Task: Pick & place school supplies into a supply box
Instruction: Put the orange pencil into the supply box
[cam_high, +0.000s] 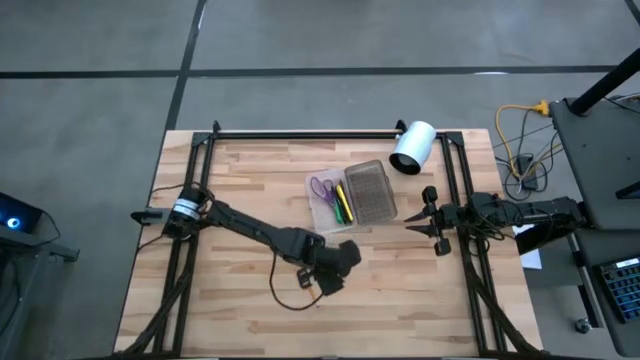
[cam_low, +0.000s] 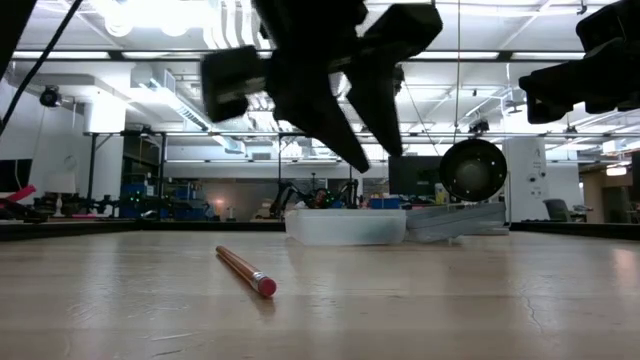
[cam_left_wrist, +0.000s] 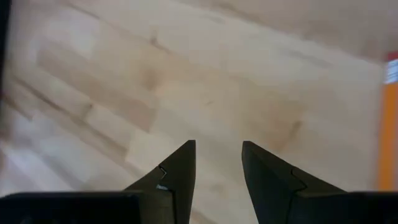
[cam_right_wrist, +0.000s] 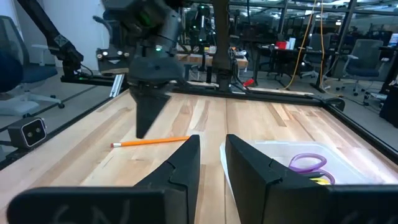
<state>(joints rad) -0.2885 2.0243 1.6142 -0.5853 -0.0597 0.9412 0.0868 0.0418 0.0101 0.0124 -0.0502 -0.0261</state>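
One orange pencil (cam_low: 245, 270) with a pink eraser lies flat on the wooden table; the right wrist view also shows this pencil (cam_right_wrist: 152, 142). My left gripper (cam_right_wrist: 144, 127) hangs open above it, fingers slanting down, nothing between them (cam_left_wrist: 217, 146). An orange strip (cam_left_wrist: 388, 130) at that view's edge may be the pencil. In the high view my left gripper (cam_high: 345, 258) hides part of the pencil. The supply box (cam_high: 352, 195) stands farther back, with purple scissors (cam_high: 322, 187) and pencils (cam_high: 341, 203) in its tray and the grey lid (cam_high: 370, 192) beside. My right gripper (cam_right_wrist: 212, 140) waits at the table's right, fingers slightly apart, holding nothing.
A white cylinder (cam_high: 412, 147) lies on its side at the far right behind the box. A black cable (cam_high: 290, 295) loops on the table near my left arm. Black frame rails (cam_high: 300, 134) run along the far and side edges. Bare wood lies toward the near edge.
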